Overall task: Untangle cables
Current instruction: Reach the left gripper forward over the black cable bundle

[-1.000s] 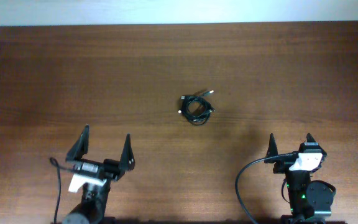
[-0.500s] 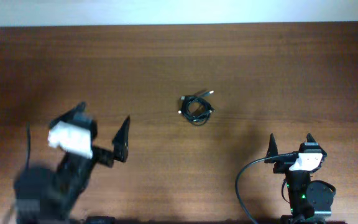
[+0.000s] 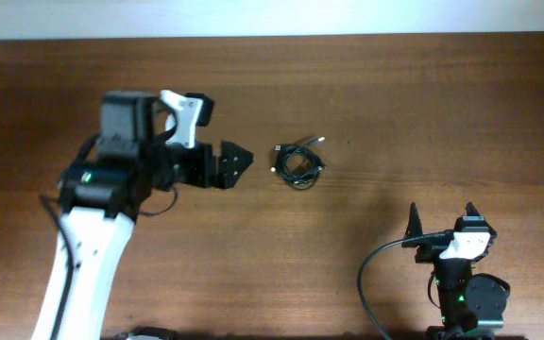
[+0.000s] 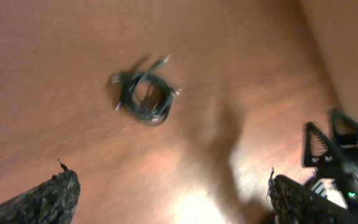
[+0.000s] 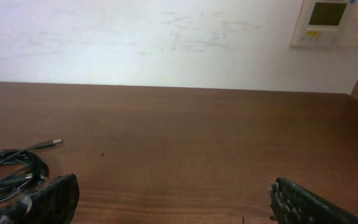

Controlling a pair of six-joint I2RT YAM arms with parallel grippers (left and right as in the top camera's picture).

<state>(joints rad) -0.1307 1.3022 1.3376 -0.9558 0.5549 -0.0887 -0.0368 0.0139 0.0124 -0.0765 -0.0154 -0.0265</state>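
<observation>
Cables (image 3: 298, 163): one small tangled black coil with silvery tips, lying near the middle of the brown table (image 3: 423, 94).

Left gripper (image 3: 234, 162): above the tabletop just left of the coil and pointing toward it. Jaws spread wide, nothing between them, no contact.

Right gripper (image 3: 442, 215): near the table's right front edge, well apart from the coil. Jaws likewise wide and empty.
</observation>
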